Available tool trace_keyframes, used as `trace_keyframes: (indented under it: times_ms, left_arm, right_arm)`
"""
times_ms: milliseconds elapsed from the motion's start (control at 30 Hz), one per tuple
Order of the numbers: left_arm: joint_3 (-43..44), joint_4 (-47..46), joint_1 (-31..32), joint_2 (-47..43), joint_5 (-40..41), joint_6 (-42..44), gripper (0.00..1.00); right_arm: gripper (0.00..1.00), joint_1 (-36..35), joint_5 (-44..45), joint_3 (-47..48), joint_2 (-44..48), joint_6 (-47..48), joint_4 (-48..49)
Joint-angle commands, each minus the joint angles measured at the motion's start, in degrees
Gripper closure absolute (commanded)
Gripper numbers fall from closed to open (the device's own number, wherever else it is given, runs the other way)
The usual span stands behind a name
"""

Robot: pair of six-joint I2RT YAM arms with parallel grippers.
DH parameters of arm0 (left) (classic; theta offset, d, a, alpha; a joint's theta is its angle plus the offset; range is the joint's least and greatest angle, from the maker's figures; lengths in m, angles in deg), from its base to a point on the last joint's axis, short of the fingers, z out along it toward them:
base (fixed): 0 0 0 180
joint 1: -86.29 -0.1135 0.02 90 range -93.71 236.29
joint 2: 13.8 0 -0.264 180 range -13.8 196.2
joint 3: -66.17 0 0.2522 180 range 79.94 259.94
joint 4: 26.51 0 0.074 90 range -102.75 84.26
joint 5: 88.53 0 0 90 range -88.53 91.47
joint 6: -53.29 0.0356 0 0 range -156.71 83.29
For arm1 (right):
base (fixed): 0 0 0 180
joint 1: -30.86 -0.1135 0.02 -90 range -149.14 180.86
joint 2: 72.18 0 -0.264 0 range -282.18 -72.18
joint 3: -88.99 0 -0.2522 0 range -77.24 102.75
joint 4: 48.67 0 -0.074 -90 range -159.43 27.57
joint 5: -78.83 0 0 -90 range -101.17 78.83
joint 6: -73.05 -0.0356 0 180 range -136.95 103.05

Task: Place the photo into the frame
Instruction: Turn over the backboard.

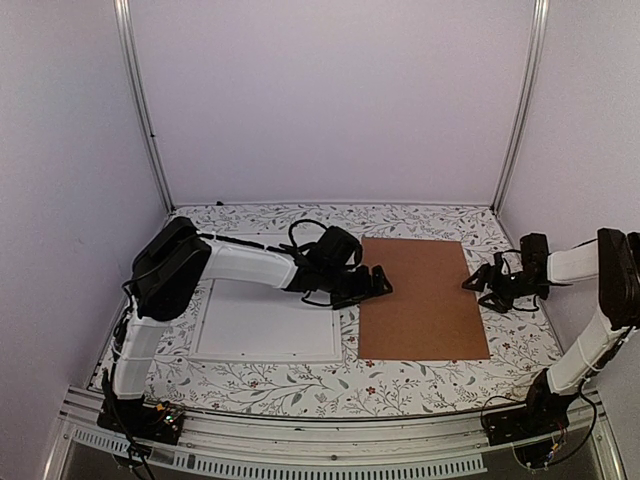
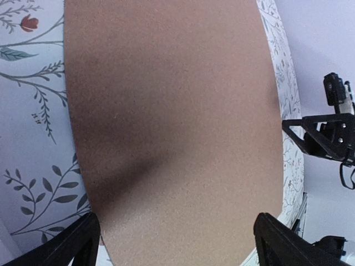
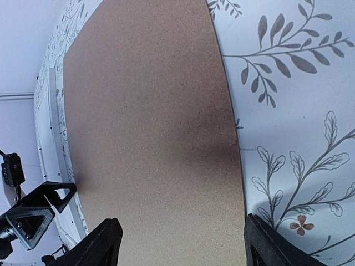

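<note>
Brown backing board [image 1: 422,298] lies flat on the desk [image 1: 300,385] between the wide-open, empty left fingers [image 2: 72,246] and right fingers [image 3: 102,244], frame [image 1: 260,325] just left under the left arm, photo unseen, so probably the board-moving step, and next needs a thin-edge pinch.

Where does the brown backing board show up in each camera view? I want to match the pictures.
Top external: the brown backing board lies flat on the table, right of centre.
Left wrist: it fills the middle of the picture.
Right wrist: it fills the centre and left.
Shared landmark: the floral table cover borders the board in all three views.
</note>
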Motion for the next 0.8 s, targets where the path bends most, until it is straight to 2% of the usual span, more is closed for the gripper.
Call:
trace_keyframes:
  times_ms: [0, 533, 767]
  left_arm:
    - [-3.6, 3.5, 0.2, 0.8, 1.5, -1.3, 0.00]
    - [-5.6, 1.4, -0.7, -1.2, 0.0, -1.3, 0.01]
    - [-5.9, 0.6, -0.8, -1.6, -0.9, -1.3, 0.01]
  right_arm:
    - [0.21, -1.1, -11.5, -2.7, 0.0, -4.7, 0.9]
    - [0.30, -1.1, -29.3, -0.7, 5.4, -10.0, 3.3]
    - [0.34, -1.4, -33.7, 0.1, 10.1, -14.0, 5.0]
